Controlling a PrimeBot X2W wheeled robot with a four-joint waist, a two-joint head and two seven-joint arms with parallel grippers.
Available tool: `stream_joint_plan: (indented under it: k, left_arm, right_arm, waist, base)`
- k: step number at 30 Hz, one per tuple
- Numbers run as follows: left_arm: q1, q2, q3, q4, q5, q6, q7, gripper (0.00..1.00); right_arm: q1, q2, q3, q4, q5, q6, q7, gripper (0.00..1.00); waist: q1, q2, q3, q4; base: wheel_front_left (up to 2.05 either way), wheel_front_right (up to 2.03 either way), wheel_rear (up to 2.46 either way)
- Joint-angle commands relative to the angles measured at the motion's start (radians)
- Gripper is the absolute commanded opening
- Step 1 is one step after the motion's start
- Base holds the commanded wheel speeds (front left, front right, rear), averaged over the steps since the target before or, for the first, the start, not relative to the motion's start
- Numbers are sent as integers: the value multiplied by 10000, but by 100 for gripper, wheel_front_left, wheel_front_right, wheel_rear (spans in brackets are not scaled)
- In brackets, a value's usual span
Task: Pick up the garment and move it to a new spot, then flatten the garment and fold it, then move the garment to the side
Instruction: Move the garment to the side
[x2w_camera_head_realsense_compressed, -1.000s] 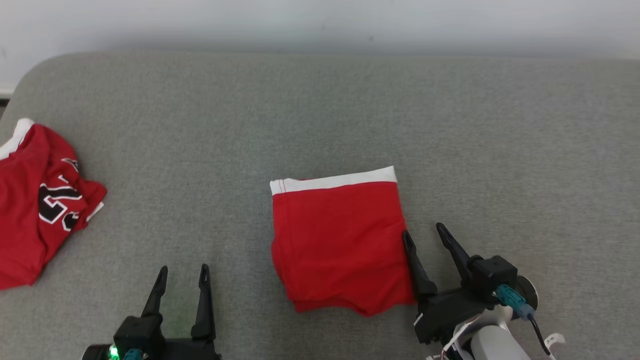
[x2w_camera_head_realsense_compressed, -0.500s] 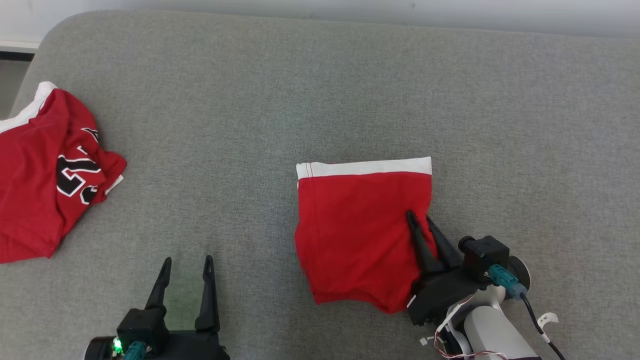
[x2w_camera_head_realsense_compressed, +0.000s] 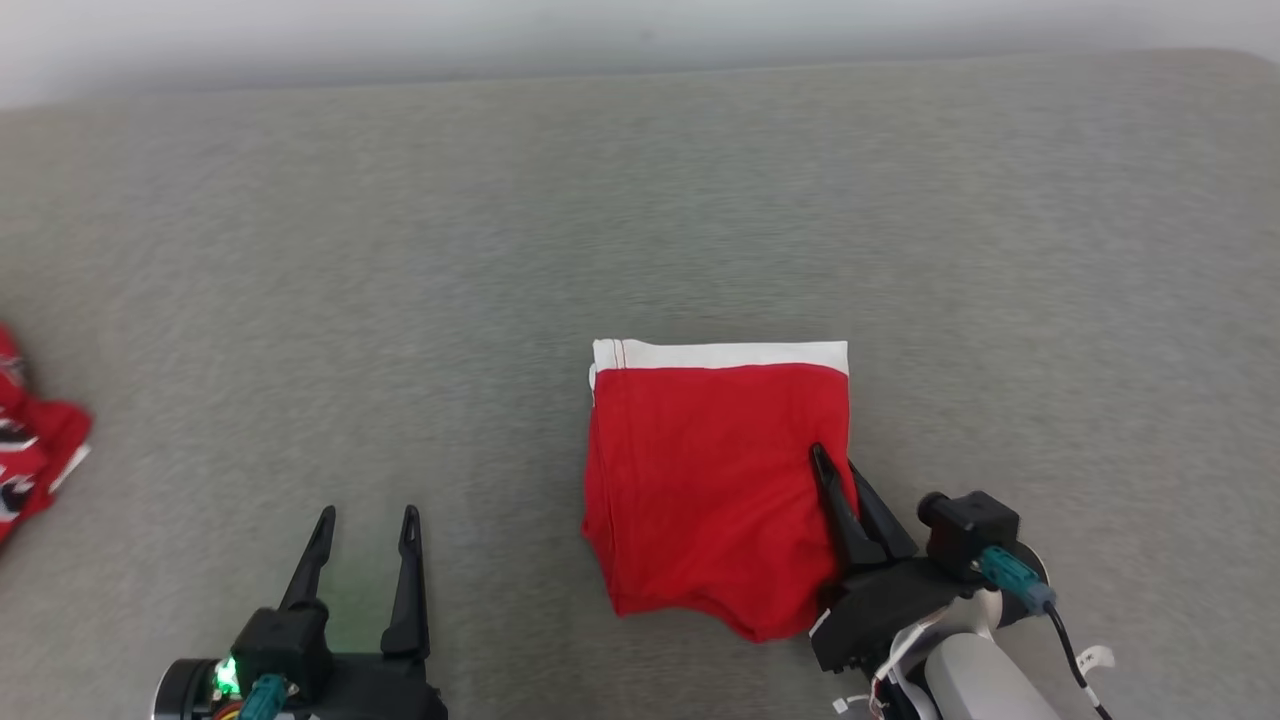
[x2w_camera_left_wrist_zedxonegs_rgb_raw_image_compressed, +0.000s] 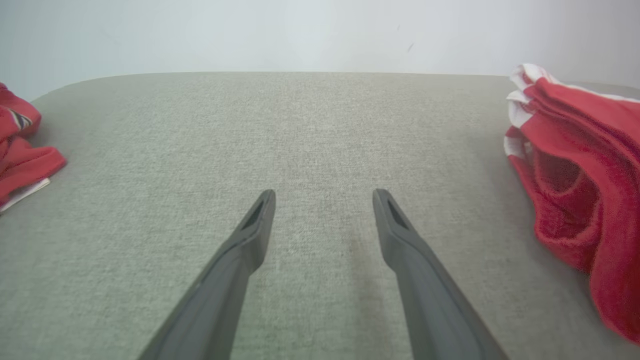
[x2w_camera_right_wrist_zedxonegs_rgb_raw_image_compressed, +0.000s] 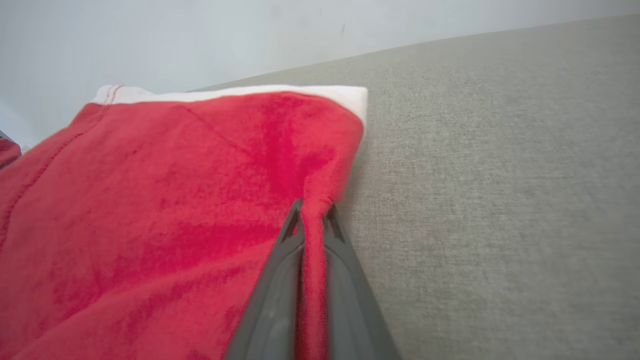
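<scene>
1. Grey padded surface (x2w_camera_head_realsense_compressed: 640, 200) stretches across the whole scene, with a pale wall (x2w_camera_head_realsense_compressed: 640, 25) along its far edge.
2. Near the middle and a little to the right lies the folded red garment (x2w_camera_head_realsense_compressed: 715, 490). It is a flat, neat rectangle with a white band along its far edge.
3. At the garment's right edge, the right gripper (x2w_camera_head_realsense_compressed: 835, 462) has its two dark fingers pinched together on a thin ridge of red cloth. The right wrist view shows the fabric squeezed up between them.
4. At the near left, the left gripper (x2w_camera_head_realsense_compressed: 367, 515) sits low with its fingers spread wide. It holds nothing and is well apart from the garment.
5. At the left edge lies a second red garment (x2w_camera_head_realsense_compressed: 35, 455), crumpled, with black and white print.
6. Risk: the pinch looks thin and sits on one edge only. If it has caught just the upper layers, pulling sideways could leave the lower layers behind and open the fold.
7. Risk: the woven surface may grip the cloth, so a drag could bunch or skew the rectangle.
8. Risk: such a narrow ridge of cloth could slip free of the fingers partway through the move.
9. Containers: no box, basket or tray is among these things. Both garments lie directly on the surface.
</scene>
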Motion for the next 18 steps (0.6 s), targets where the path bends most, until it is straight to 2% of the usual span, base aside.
stream_joint_plan:
  k: [1, 10, 15, 18]
  left_arm:
    - [-102, 3, 60, -1, 105, -38, -33, 100]
    - [-210, 9, 1, 124, 475, -333, -33, 100]
    - [-321, 55, -23, 166, 690, -467, -33, 100]
    - [-446, 90, -125, 210, 791, -533, -33, 100]
  right_arm:
    - [132, 13, 59, -6, 78, -25, -9, 0]
    - [247, 19, 282, -67, 566, -26, -9, 0]
    - [212, 19, 452, -144, 810, -26, -9, 0]
    - [208, 22, 422, -199, 936, -26, -9, 0]
  waist:
    - [0, -1, -401, -1681]
    - [0, -1, -365, -3959]
    - [0, -1, -177, -4852]
    - [0, -1, -54, -5154]
  base:
    - [0, 0, 0]
    - [0, 0, 0]
    - [0, 0, 0]
    - [0, 0, 0]
